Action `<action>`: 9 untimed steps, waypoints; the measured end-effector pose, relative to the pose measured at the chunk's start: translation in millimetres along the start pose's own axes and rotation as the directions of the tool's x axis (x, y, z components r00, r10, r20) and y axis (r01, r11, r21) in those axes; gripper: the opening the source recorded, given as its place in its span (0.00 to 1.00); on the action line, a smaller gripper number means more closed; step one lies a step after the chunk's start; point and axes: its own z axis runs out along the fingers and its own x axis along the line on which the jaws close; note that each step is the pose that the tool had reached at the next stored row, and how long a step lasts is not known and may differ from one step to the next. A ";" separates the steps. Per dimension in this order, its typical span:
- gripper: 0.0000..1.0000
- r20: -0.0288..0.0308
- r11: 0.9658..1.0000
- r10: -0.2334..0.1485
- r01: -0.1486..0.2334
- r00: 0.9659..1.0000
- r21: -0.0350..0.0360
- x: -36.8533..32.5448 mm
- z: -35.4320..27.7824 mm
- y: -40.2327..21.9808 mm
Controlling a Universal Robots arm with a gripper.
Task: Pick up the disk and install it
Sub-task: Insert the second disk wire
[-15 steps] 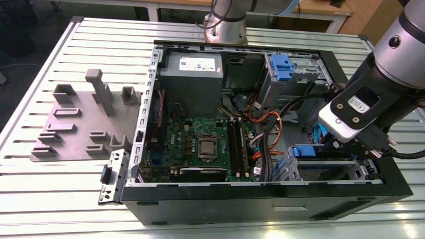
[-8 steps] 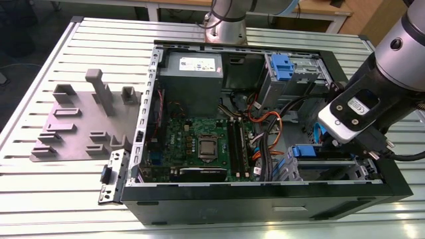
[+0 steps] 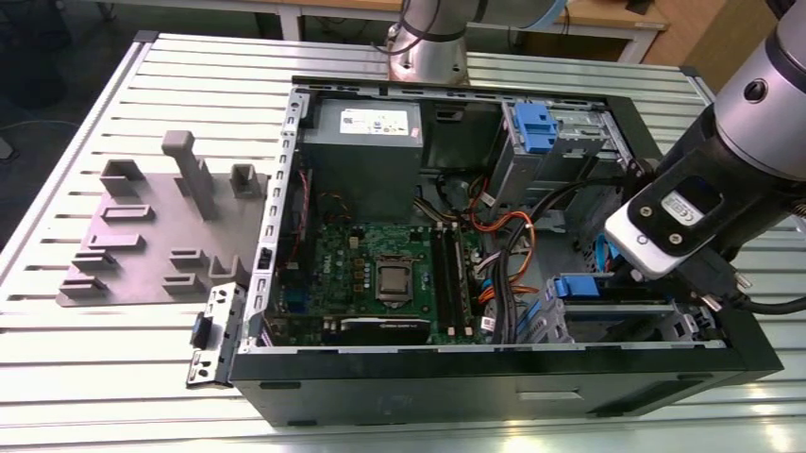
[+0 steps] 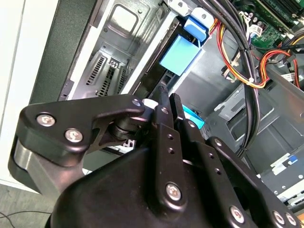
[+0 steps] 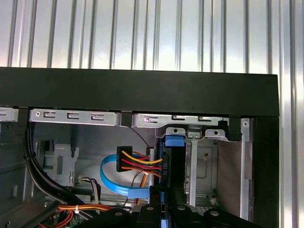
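scene: an open computer case [image 3: 504,382] lay on its side on a slatted metal table [image 3: 75,377], with a grey fixture plate [image 3: 151,236] beside it toward the exterior view's left.
arm: the robot arm [image 3: 743,142] reached into the case at the corner toward the exterior view's right.
gripper: in the second wrist view the gripper [image 4: 167,102] had its two black fingers [image 4: 164,109] drawn close together on a thin dark edge; they appeared clamped on the disk.
disk: the disk [image 3: 617,300] sat in the drive bay at that corner, its blue carrier frame showing; in the first wrist view it stood edge-on [image 5: 172,164] just beyond the fingertips, inside the metal bay.
cables: a blue data cable [image 5: 111,183] and a bundle of red, yellow and orange power wires [image 5: 137,161] met at the disk's side.
motherboard: the green motherboard [image 3: 377,274] lay in the middle of the case, well apart from the gripper.
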 end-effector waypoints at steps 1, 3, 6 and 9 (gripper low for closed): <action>0.16 -0.001 1.000 0.000 0.000 1.000 0.000 -0.2 0.1 0.1; 0.16 -0.003 1.000 0.000 0.000 1.000 0.000 -0.4 0.4 0.4; 0.16 -0.005 1.000 0.000 0.000 1.000 0.000 -0.7 0.8 0.5; 0.16 -0.006 1.000 0.000 0.000 1.000 0.000 -1.0 1.3 0.5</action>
